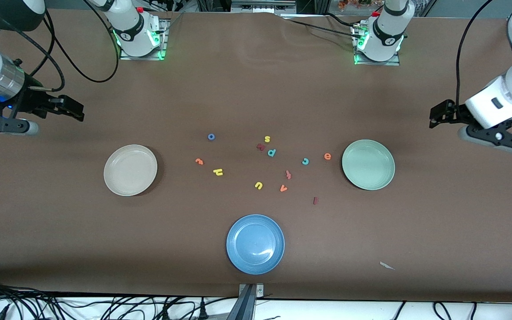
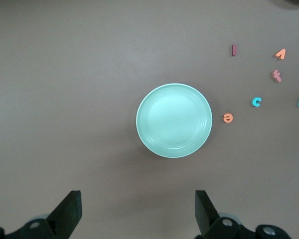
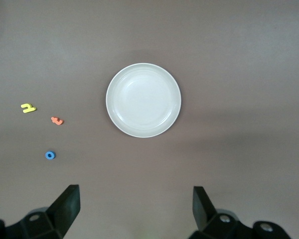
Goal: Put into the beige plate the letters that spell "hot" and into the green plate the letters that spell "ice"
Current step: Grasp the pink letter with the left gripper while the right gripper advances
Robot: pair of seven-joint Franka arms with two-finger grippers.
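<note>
The beige plate (image 1: 130,170) (image 3: 143,100) lies toward the right arm's end of the table and the green plate (image 1: 368,164) (image 2: 174,120) toward the left arm's end, both empty. Between them lie the blue "o" (image 1: 211,137) (image 3: 50,155), orange "t" (image 1: 199,161) (image 3: 57,120), yellow "h" (image 1: 218,171) (image 3: 28,108), teal "c" (image 1: 305,161) (image 2: 256,102), orange "e" (image 1: 327,156) (image 2: 228,118) and dark red "i" (image 1: 315,200) (image 2: 233,50). My right gripper (image 1: 76,110) (image 3: 135,206) hangs open and empty off the beige plate's outer side. My left gripper (image 1: 437,116) (image 2: 138,209) hangs open and empty off the green plate's outer side.
A blue plate (image 1: 255,244) sits nearest the front camera. Other letters lie among the task's: yellow "s" (image 1: 267,139), teal "p" (image 1: 271,152), yellow "u" (image 1: 258,185), orange "v" (image 1: 283,188), a salmon "f" (image 1: 288,174), a dark red piece (image 1: 261,146). A paper scrap (image 1: 386,266) lies near the front edge.
</note>
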